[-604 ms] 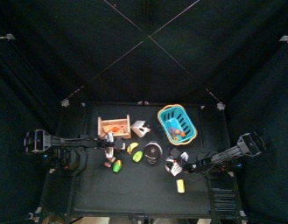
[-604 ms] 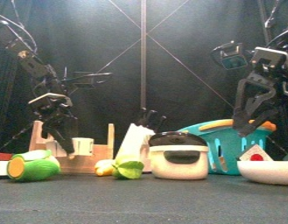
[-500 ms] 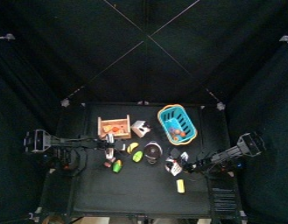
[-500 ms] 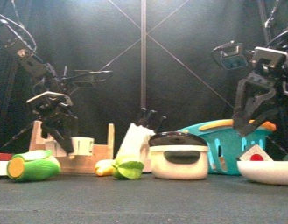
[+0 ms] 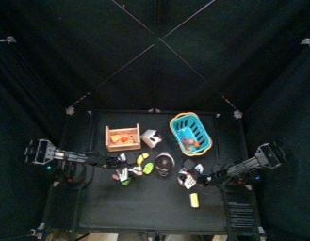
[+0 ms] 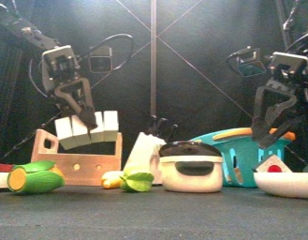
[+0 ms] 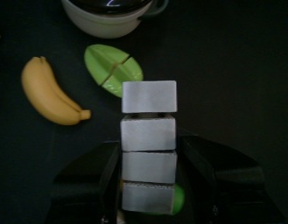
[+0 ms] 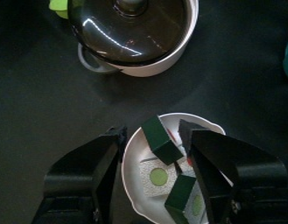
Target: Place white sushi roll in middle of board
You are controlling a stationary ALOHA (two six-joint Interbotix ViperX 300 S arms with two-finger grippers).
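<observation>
**Roll aloft in the left claw, counter below**

Our left claw (image 7: pixel 149 156) is pinching the white sushi roll (image 7: pixel 149 114) around its middle, so blocks stick out on both sides of the jaws. We count four white blocks in one row. In the front view the roll hangs tilted in front of the wooden board (image 6: pixel 75 167), clear of its upright posts. We judge it is held that high so it can be carried over the things on the counter without knocking them. The placing is not yet done.

Our right claw (image 8: pixel 172 136) hovers spread and empty over the white bowl (image 8: pixel 132 166), well apart from the board, probably parked out of the way. At least two dark green pieces lie in that bowl.

On the counter (image 6: pixel 156 216) we count one banana (image 7: pixel 52 90), one green leaf-shaped piece (image 7: pixel 113 68), one lidded pot (image 8: pixel 134 39) and one teal basket (image 6: pixel 238 150). What the basket holds we cannot make out.
</observation>
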